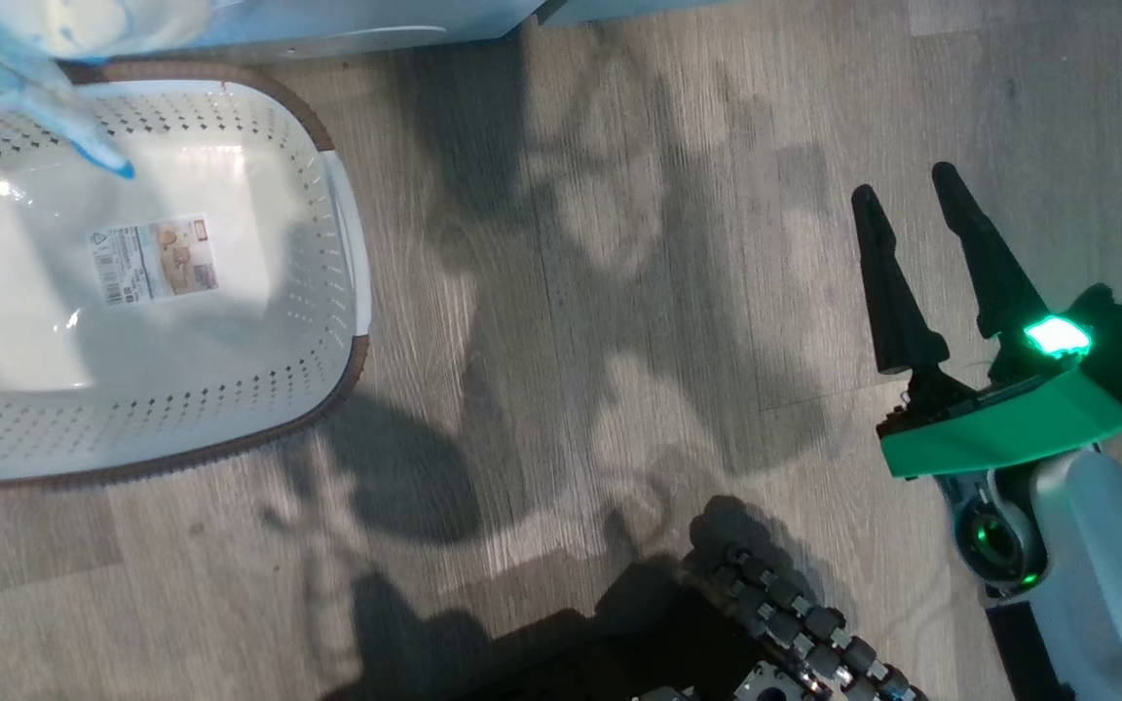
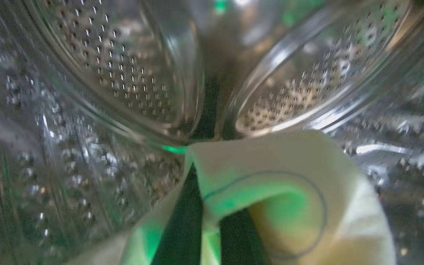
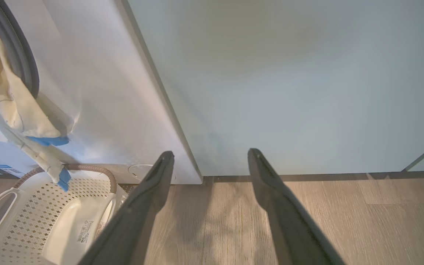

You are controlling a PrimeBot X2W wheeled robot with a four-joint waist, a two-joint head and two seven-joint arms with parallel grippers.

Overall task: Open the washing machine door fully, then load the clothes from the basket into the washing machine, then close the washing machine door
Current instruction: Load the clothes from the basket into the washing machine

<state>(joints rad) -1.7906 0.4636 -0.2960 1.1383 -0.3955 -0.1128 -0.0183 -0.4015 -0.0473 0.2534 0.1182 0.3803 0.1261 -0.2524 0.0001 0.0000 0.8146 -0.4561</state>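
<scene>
In the left wrist view my left gripper (image 2: 209,221) is inside the washing machine's perforated steel drum (image 2: 123,73), shut on the pale yellow clothes (image 2: 289,165), which drape over its fingers. More of the clothes (image 3: 17,106) hang out over the grey gasket (image 3: 20,55) and down the washing machine's white front (image 3: 98,92), with a blue end (image 1: 84,146) dangling above the basket (image 1: 322,321). The cream basket's bottom is bare, its label showing. My right gripper (image 1: 904,185) hovers open over the floor to the right, holding nothing. The washing machine door is out of view.
A flat pale-green cabinet front (image 3: 289,73) stands right of the washer, straight ahead of my right gripper (image 3: 211,154). Wood floor (image 1: 571,292) stretches between the basket (image 3: 31,206) and my right arm. My own base with its cable chain (image 1: 785,623) sits at the bottom.
</scene>
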